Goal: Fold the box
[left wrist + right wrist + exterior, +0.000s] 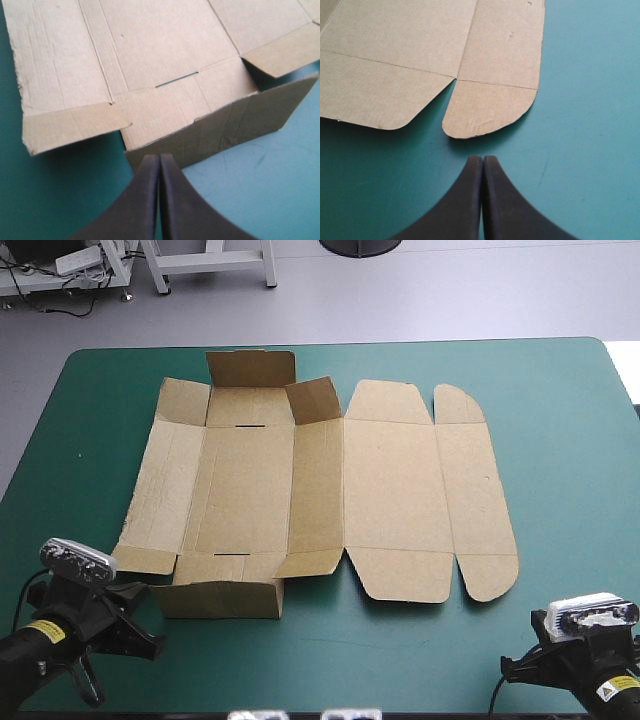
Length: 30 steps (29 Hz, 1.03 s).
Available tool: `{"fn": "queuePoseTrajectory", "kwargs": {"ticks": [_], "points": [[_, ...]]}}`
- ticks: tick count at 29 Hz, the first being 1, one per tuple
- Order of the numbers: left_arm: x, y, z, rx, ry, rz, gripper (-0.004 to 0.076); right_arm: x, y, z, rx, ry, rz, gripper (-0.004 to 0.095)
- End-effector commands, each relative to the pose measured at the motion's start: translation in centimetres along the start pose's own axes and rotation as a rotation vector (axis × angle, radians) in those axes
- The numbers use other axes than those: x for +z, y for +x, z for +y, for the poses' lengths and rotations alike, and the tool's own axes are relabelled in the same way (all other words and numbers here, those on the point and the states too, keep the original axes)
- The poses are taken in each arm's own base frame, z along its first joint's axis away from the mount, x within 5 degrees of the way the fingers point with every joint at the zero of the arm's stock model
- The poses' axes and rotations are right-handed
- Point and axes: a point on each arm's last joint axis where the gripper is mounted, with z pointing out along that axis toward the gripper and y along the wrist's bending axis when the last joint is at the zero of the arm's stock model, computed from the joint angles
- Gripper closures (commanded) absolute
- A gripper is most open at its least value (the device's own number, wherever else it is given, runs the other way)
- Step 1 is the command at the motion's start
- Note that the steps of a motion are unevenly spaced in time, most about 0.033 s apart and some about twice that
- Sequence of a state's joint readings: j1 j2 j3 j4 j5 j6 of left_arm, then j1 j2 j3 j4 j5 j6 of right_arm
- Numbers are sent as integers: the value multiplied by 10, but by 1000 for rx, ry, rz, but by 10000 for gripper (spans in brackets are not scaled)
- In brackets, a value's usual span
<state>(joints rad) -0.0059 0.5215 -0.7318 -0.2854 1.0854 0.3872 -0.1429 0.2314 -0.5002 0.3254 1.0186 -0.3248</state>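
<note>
- Brown board on a teal-green cover (560,440): in the high view I see the whole box (320,490), lying mid-table and slightly toward the left edge.
- Only the high view shows both halves at once. The left half has its walls partly raised, and the lid (400,490) is flat on the right.
- The far flap (250,368) stands up, and the near wall (220,598) stands along the edge closest to me.
- The left wrist view adds detail I cannot read from above. It shows a narrow slot (175,79) cut in the floor just behind the near wall, a side flap (70,127) lifted a little off the cover, and the ragged outer edge of the board.
- The right wrist view shows only the lid's near corner, where a rounded tab (487,107) lies flat on the cover with a crease across its base.
- Left gripper (159,161): the fingers are pressed together into one pointed arch and hold nothing. The tip hangs well above the cover beside the near wall's left end, clear of the wall.
- Right gripper (483,161): the fingers are likewise pressed together and empty. It rests low over the bare cover, just short of the tab and clear of it.
</note>
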Motion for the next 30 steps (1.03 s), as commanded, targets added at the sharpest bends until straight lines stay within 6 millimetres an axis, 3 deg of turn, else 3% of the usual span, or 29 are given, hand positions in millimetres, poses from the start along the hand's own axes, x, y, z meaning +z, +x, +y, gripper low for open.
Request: {"fn": "queuePoseTrajectory", "kwargs": {"ticks": [1, 9, 16, 21, 25, 30], "points": [[-14, -30, 2, 5, 4, -84, 717, -4, -12, -1, 1, 10, -83, 932], [-12, -81, 16, 8, -6, -87, 587, -4, -15, -1, 1, 18, -106, 932], [23, -121, 39, 26, -35, -18, 469, -3, -18, -3, 1, 30, -134, 932], [68, -133, 62, 54, -84, 115, 393, -3, -17, -3, -4, 37, -132, 932], [99, -135, 82, 99, -175, 214, 380, -3, -17, -5, -15, 51, -127, 932], [123, -130, 100, 89, -286, 313, 380, -3, -16, -6, -24, 67, -119, 932]]}}
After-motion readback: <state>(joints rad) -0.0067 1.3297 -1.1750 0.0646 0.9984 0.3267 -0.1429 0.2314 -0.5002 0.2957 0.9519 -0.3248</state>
